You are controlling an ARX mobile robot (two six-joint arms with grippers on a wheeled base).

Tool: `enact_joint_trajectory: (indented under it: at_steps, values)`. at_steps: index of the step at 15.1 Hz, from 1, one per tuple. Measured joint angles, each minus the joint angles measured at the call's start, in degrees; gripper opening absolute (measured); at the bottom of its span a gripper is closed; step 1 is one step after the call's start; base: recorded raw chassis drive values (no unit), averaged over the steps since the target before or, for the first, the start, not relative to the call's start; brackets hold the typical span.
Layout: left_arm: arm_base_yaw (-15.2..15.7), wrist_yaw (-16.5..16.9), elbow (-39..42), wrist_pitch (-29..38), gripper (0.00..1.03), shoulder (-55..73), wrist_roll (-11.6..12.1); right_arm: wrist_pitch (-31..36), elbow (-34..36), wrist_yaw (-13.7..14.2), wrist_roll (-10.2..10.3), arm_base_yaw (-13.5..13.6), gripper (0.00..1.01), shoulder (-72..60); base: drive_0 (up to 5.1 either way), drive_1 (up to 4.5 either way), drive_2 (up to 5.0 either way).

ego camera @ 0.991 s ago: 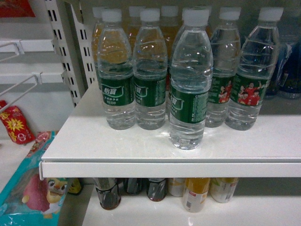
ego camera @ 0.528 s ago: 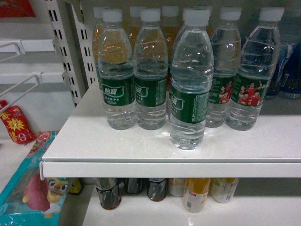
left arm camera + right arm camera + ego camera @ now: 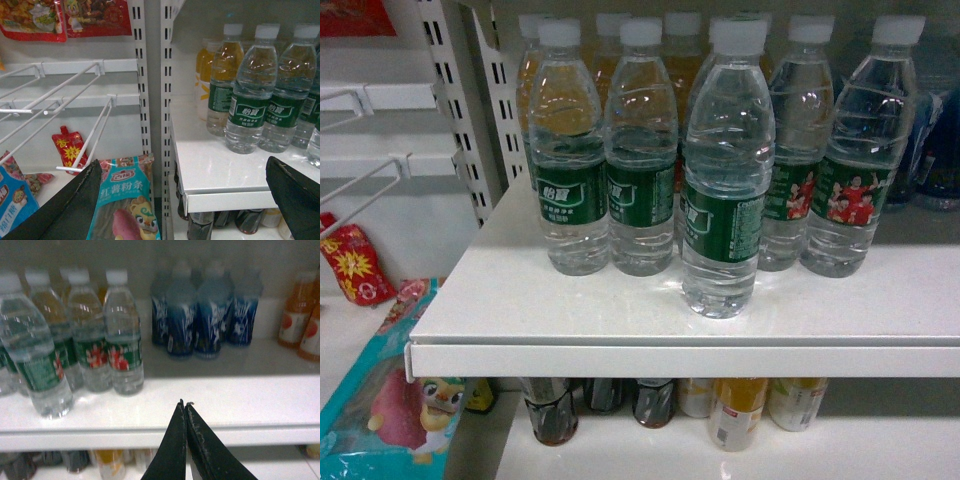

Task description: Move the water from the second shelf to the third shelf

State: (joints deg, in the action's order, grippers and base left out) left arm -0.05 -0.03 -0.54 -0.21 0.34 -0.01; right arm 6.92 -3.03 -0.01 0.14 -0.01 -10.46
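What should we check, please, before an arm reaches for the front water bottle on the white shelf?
1. Front water bottle upright, cap on: ok.
2. It stands ahead of the other bottles, with bare white shelf before it: ok.
3. Left end effector open wide enough to take a bottle: ok.
4. Right end effector open: not ok, fingers pressed together.
5. Either end effector already at the bottle: not ok, both sit in front of the shelf edge, neither shows in the head view.
6. Free spot on the third shelf: cannot tell; the pictures do not settle which shelf that is.
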Motion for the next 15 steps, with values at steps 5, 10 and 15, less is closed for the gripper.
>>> enact_joint_trajectory:
  at_steps: [5,10,15]
  values:
    - [0.00,-0.02,0.00,0.02,0.98,0.00,0.00,-7.19,2.36,0.00,0.00,0.00,0.02,10.10,0.0,0.00,0.0]
    - [0.00,0.00,0.00,0.00,0.98,0.00,0.02,-7.13,2.36,0.00,-0.02,0.00,0.02,10.23,0.0,0.00,0.0]
    - [0.00,0.00,0.00,0.00,0.98,0.00,0.00,-7.15,2.36,0.00,0.00,0.00,0.02,10.23,0.0,0.00,0.0]
